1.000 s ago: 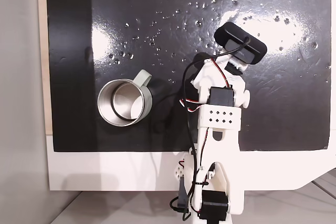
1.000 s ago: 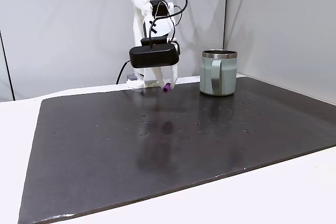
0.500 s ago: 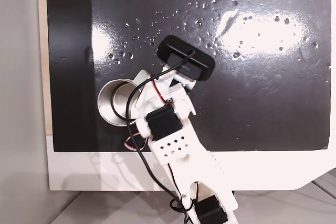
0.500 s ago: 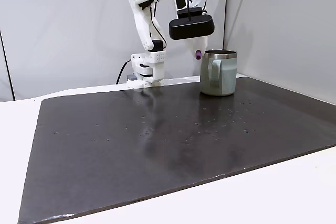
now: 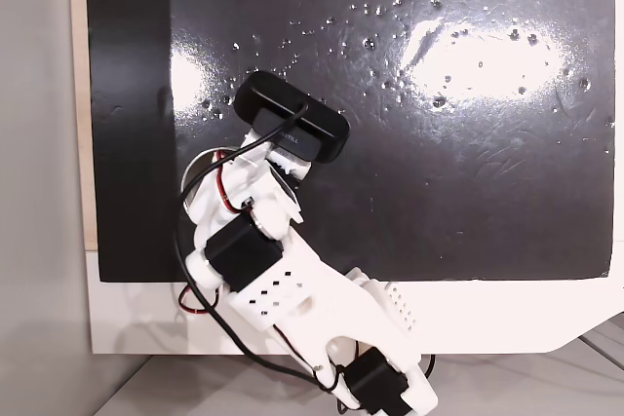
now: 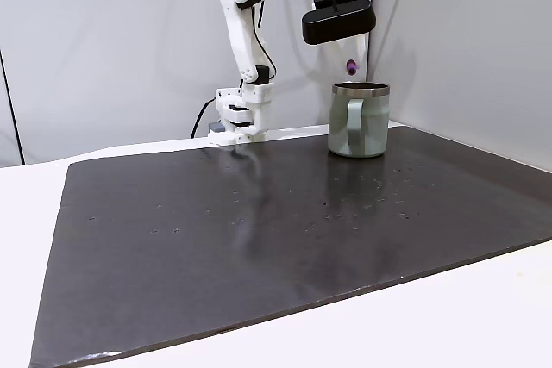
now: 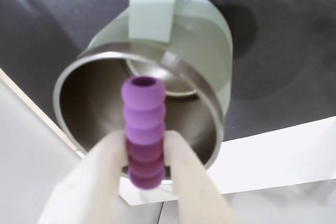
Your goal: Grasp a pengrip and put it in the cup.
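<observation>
1. The white two-finger gripper (image 7: 143, 153) is clamped on the small light-purple ribbed rubber pengrip (image 7: 143, 129). In the wrist view both pale fingers (image 7: 103, 166) press its lower half from either side, and the top end with its little hole pokes up past the fingertips.
2. In that same view the pengrip sits right over the open mouth of the round sage-green mug with the shiny steel inside (image 7: 210, 40), the cup for short. The loop handle points away towards the top of the picture.
3. From the side fixed view, the pengrip (image 6: 350, 66) hangs in the air just above the cup (image 6: 359, 120), not touching the rim. The black wrist camera box (image 6: 338, 22) sits above it.
4. The cup stands upright near the far right corner of the glossy black mat (image 6: 259, 239).
5. In the top-down fixed view, the white arm (image 5: 283, 289) reaches out over the mat's lower left, and the cup's hidden under it.
</observation>
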`<state>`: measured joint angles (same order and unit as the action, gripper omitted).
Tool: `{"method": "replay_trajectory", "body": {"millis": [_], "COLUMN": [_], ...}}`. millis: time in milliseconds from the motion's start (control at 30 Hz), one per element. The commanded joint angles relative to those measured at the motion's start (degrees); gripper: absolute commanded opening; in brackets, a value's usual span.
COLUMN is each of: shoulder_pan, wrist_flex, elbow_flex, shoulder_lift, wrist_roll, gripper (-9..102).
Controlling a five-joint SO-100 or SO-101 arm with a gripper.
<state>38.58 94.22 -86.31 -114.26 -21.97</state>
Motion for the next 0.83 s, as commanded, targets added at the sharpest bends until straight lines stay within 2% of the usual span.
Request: {"method": "replay_trajectory", "body": {"millis": [0,300,333,400,467,800], "shoulder_pan": [2.11,5.1,5.1,5.1,5.1,5.01], "wrist_flex": [-0.18,0.7,0.97,1.41,1.49,1.58], "elbow_flex": [4.48,4.83,4.75,4.31,3.78,2.81], "shoulder_lift": [0.0,0.35,0.35,0.09,-0.44,-1.58], "wrist_roll": [1.58,1.67,1.49,0.7,0.44,0.26], "gripper": [0,2,5,22,29,29]}}
